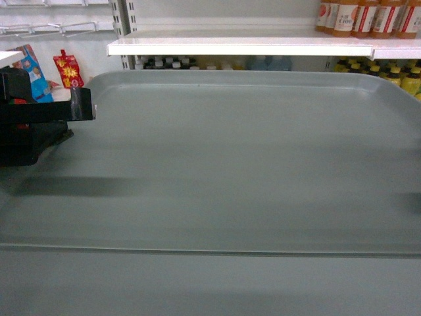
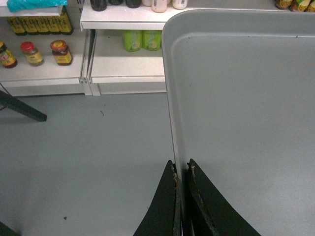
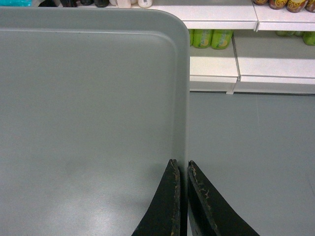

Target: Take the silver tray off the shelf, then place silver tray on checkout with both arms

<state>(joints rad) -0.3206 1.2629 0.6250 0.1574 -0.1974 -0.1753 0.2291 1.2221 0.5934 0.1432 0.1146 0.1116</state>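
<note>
at 9 o'clock your left end effector (image 2: 181, 168) pinches the tray (image 1: 250, 164) rim; at 3 o'clock your right end effector (image 3: 181, 166) clamps the opposite rim, tray held before the shelf (image 1: 237, 46).

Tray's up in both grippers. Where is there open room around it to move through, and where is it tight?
Bare grey floor lies left of the silver tray, between its rim and the low shelves; more floor shows right of it. Ahead is crowded: shelf board and bottles. Left gripper and right gripper clamp the side rims.
</note>
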